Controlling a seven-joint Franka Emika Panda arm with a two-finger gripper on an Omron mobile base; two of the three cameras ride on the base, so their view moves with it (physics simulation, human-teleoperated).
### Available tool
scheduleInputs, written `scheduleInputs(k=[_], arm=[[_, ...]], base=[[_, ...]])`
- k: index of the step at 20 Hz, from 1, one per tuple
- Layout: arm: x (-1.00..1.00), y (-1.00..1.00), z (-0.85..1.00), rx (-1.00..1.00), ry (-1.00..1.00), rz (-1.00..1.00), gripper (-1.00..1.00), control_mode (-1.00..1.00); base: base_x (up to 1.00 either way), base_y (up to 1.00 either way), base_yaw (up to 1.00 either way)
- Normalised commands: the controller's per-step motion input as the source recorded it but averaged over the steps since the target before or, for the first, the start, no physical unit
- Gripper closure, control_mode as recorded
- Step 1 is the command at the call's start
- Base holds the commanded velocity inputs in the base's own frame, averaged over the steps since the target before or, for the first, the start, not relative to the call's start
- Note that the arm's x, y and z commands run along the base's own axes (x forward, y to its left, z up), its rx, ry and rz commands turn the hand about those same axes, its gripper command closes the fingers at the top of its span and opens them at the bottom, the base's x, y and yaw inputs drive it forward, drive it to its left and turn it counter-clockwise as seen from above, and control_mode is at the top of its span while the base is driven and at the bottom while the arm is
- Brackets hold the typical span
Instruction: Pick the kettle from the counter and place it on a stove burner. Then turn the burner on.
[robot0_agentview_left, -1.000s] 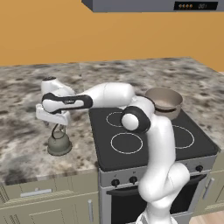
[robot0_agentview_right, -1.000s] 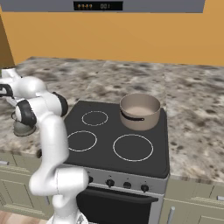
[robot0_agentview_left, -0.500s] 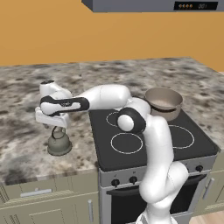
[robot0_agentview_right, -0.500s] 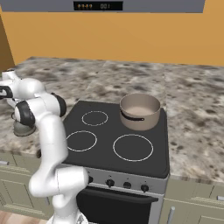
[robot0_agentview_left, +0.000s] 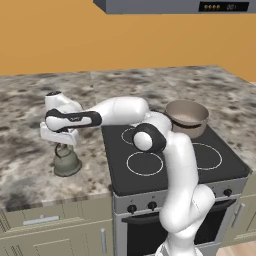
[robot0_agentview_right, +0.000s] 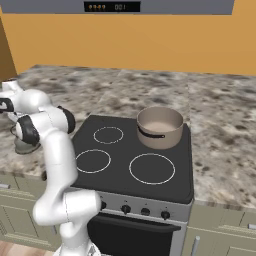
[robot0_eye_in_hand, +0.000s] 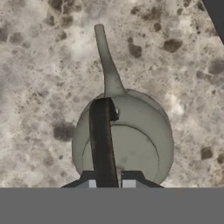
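The grey-green kettle (robot0_agentview_left: 67, 163) stands on the speckled counter (robot0_agentview_left: 30, 175) left of the black cooktop, spout pointing back toward the wall. My gripper (robot0_agentview_left: 62, 144) hangs straight over it, reached out far to the left. In the hand view my gripper (robot0_eye_in_hand: 110, 180) is shut on the dark arched handle (robot0_eye_in_hand: 102, 140), which runs between the fingertips (robot0_eye_in_hand: 90, 178) over the kettle (robot0_eye_in_hand: 144, 140) lid. From the right base view the kettle (robot0_agentview_right: 21, 146) peeks out behind my arm. The large stove burner (robot0_agentview_left: 206, 156) (robot0_agentview_right: 152, 168) is a white circle at the cooktop's front right.
A round tan pot (robot0_agentview_left: 186, 118) (robot0_agentview_right: 160, 126) sits on the back right burner. Another ring (robot0_agentview_left: 145, 163) lies at the front left and a smaller circle (robot0_agentview_right: 108, 135) behind it. Control knobs (robot0_agentview_right: 145, 211) line the stove front. The orange wall stands behind the counter.
Almost nothing differs; the hand and the kettle sit perhaps a touch higher than one second ago.
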Motion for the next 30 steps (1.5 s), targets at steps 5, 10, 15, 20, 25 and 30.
scheduleInputs(k=[5, 10, 15, 20, 25, 30], arm=[[-0.10, -0.38, 0.24, 0.05, -0.01, 0.00, 1.00, -1.00], [-0.28, -0.62, 0.32, 0.08, -0.05, -0.02, 1.00, -1.00], [-0.52, -0.81, 0.10, 0.04, -0.11, -0.02, 1.00, -1.00], [-0.59, -0.99, 0.00, 0.05, -0.12, -0.03, 1.00, -1.00], [-0.42, -1.00, 0.18, 0.10, -0.14, 0.00, 1.00, -1.00], [-0.13, -1.00, 0.50, 0.18, -0.02, -0.04, 1.00, -1.00]], base=[[0.00, 0.00, 0.00], [0.00, 0.00, 0.00], [0.00, 0.00, 0.00], [0.00, 0.00, 0.00], [0.00, 0.00, 0.00], [0.00, 0.00, 0.00]])
